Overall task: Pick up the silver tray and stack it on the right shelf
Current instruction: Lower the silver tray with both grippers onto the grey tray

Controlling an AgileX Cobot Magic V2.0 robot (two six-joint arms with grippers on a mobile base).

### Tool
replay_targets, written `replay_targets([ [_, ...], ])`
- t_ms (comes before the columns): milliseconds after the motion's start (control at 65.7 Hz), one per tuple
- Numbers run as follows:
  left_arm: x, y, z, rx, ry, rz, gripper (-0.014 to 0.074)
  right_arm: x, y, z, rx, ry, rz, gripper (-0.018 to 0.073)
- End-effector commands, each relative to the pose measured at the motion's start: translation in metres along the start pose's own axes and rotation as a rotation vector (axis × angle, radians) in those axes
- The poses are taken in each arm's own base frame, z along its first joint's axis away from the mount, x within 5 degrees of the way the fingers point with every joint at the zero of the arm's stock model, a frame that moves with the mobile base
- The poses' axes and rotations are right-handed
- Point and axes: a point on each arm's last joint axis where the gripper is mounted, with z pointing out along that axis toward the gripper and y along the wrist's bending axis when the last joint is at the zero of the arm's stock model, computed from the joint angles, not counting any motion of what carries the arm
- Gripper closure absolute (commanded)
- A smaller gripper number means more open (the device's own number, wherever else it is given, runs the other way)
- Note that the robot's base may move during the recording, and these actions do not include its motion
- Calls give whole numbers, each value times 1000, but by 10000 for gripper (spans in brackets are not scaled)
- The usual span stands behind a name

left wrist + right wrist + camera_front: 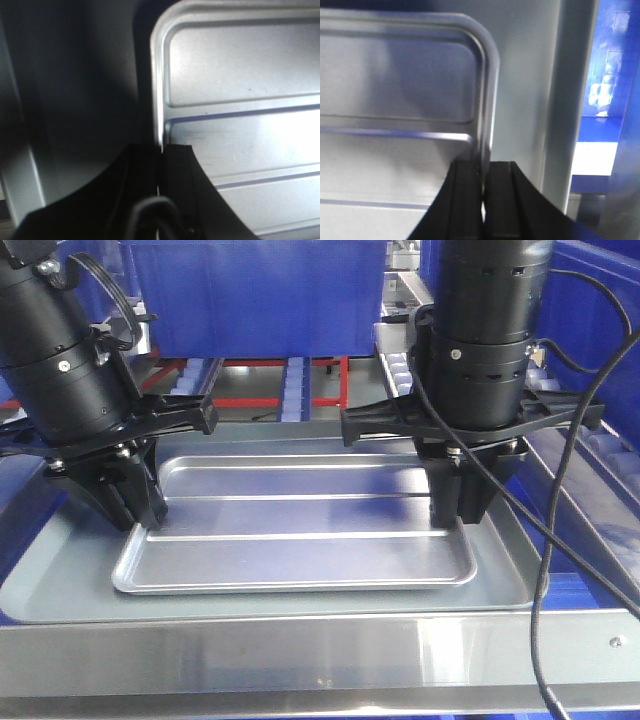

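On grey tray [60, 580], left gripper [140, 512] and right gripper [462, 512] pinch silver tray [300, 545].

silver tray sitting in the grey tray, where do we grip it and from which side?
Pinch the raised rim at each short end, from above, one jaw inside, one outside. The silver tray lies flat in the grey tray, so only the thin rim offers grip.
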Motion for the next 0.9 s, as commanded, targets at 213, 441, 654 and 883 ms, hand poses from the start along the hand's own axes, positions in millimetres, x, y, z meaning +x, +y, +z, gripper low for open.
replay_targets([
  [213, -11, -19, -23, 100, -103, -28, 689, -16, 20, -33, -199, -174, 35, 500],
  [441, -11, -19, -23, 100, -103, -28, 689, -16, 20, -33, -199, -174, 35, 499],
  [654, -13, -19, -23, 102, -119, -29, 689, -17, 20, -33, -203, -179, 35, 498],
  [883, -8, -19, -22, 101, -66, -33, 587, -17, 20, -33, -200, -175, 35, 231],
])
